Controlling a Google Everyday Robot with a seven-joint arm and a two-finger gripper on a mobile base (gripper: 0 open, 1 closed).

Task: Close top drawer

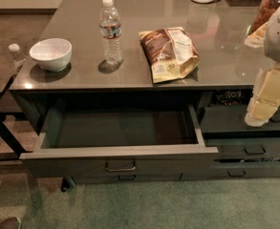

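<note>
**Top drawer wide open, gripper parked off to the right**

You had the counter (225, 66) filling most of the view, a glossy grey top with everything on it standing back from the front edge, so nothing overhung the drawer's path.

The top drawer (120, 150) sat directly under the counter's left and middle span, pulled far out toward the camera. Its deep box looked empty, so my guess was nothing inside would block a push. The task was not yet done.

Your gripper (255, 118) hung at the right edge, in front of the right-hand drawer stack (244, 149) and well apart from the top drawer's front. I couldn't tell whether it was open or closed, and it wasn't visibly holding anything. From there you'd likely have needed to swing left and meet the flat front panel.

The snack bag (170, 53) lay flat near the counter's front, the white bowl (51, 54) at the left, and the water bottle (111, 30) upright between them.

The bar handle (120, 166) sat centred on the front panel, untouched.
</note>
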